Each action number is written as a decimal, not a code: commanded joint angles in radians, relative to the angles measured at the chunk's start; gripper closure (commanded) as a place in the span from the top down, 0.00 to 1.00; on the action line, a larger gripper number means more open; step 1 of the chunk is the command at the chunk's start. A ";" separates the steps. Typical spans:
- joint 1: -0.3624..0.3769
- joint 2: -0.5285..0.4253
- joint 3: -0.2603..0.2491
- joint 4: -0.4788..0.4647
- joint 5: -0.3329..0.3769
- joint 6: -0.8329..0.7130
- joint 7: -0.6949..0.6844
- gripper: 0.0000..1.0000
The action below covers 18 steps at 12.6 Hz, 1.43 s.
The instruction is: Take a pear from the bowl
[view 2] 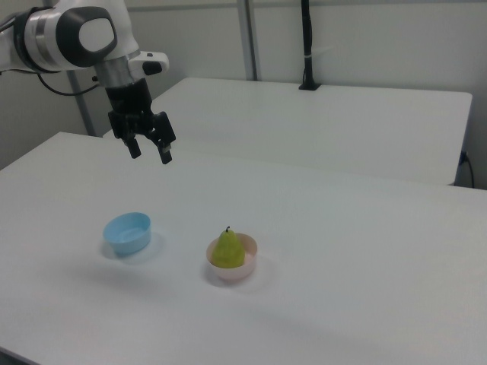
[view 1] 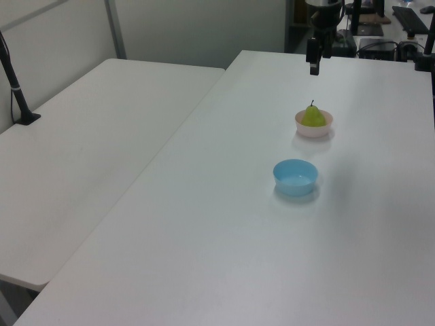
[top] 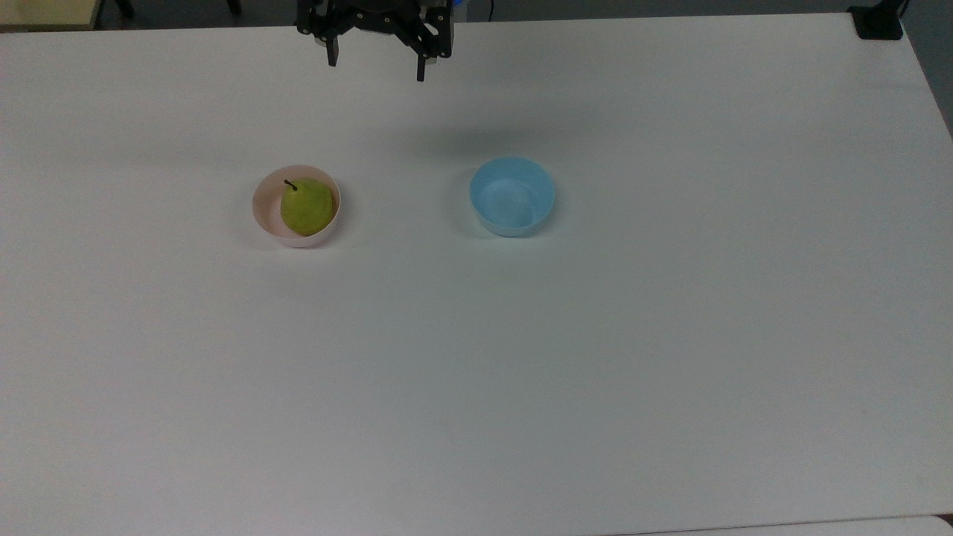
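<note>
1. The pear (top: 306,208) sits upright in the pink bowl (top: 265,212), stem (top: 289,184) pointing toward 11 o'clock in the top view. It fills most of the bowl, nearer the rim at 3 o'clock.
2. It looks smooth, rounded and probably light and slippery. The widest part of the body, above the rim, seems the best hold; the thin stem would likely slip or snap.
3. The bowl looks light too, so a sideways push could slide or tip it.
4. A blue bowl (top: 512,196) stands well apart at 3 o'clock from the pink one, with nothing in it.
5. The pincer (top: 375,65) hangs high above the table (top: 476,387) at about 1 o'clock from the pear, fingers spread wide and holding nothing.
6. The table's far edge lies just behind the pincer; bare room surrounds both bowls, so a straight descent looks unobstructed.
</note>
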State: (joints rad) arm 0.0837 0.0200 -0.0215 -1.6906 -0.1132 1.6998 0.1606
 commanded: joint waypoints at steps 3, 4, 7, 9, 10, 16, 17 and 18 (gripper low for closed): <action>-0.022 0.006 -0.018 -0.014 0.000 0.052 -0.044 1.00; -0.036 0.008 -0.017 -0.014 0.000 0.061 -0.052 1.00; -0.068 0.027 -0.017 -0.014 0.003 0.073 -0.143 1.00; -0.085 0.046 -0.017 -0.014 0.001 0.073 -0.183 1.00; -0.107 0.049 -0.017 -0.014 0.003 0.083 -0.229 1.00; -0.170 0.147 -0.018 -0.023 0.000 0.136 -0.343 1.00; -0.170 0.155 -0.018 -0.030 0.000 0.153 -0.343 1.00; -0.176 0.162 -0.018 -0.044 0.000 0.171 -0.343 1.00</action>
State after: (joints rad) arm -0.0893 0.1687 -0.0358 -1.6937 -0.1140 1.8058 -0.1570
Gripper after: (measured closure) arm 0.000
